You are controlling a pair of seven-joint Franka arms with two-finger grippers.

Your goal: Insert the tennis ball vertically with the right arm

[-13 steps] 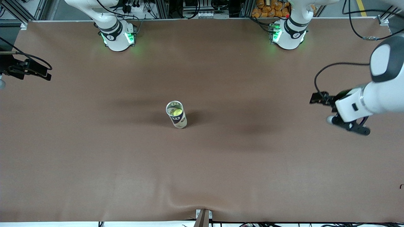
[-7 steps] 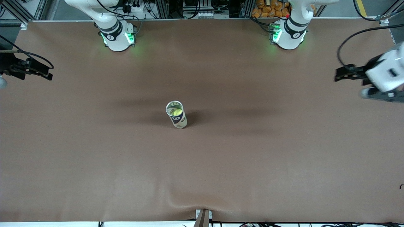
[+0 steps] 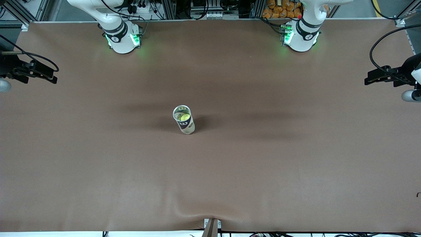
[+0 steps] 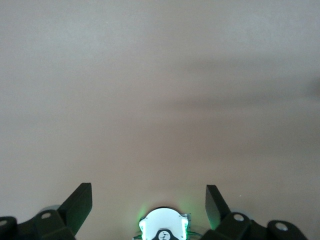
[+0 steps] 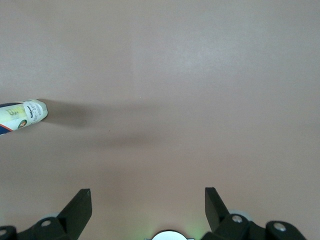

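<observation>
the can (image 3: 184,119) stands upright mid-table with the ball (image 3: 184,116) inside, well away from the right gripper (image 5: 148,200), which is wide open and empty.

Probably a robotics lab: aluminium framing (image 3: 13,10), cable bundles (image 3: 210,8), brown-covered table (image 3: 230,181), bolted arm bases (image 3: 122,39).

White arm bases (image 3: 122,38) are ringed in black and lit green; black cables (image 3: 378,57) are looped at black-fingered wrists.
</observation>
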